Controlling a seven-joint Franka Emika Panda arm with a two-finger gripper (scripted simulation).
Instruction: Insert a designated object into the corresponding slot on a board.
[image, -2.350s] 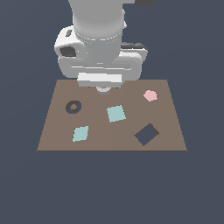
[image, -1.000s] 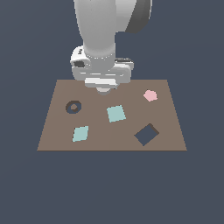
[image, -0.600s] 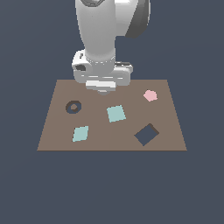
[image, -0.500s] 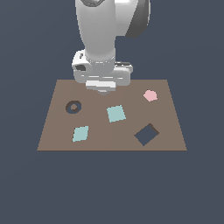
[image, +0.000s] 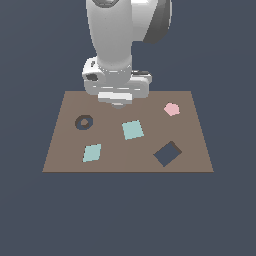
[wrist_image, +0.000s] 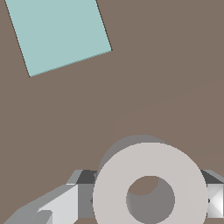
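Note:
The brown board (image: 65, 155) lies flat under the arm. It bears a dark ring-shaped slot (image: 83, 122), a teal square (image: 132, 129), a smaller teal square (image: 92, 152), a pink shape (image: 171, 109) and a dark square slot (image: 167, 153). My gripper (image: 117, 102) hangs over the board's far middle, to the exterior view's right of the ring-shaped slot. In the wrist view my gripper (wrist_image: 148, 197) is shut on a pale grey ring (wrist_image: 109, 192), its fingers (wrist_image: 83, 197) on either side. A teal square (wrist_image: 59, 33) shows beyond it.
Dark blue-grey ground (image: 30, 215) surrounds the board on all sides. The arm's white body (image: 117, 45) rises above the board's far edge and hides part of it.
Since the oldest frame the hand has sunk well down toward the board. Over the last half second it has hardly moved.

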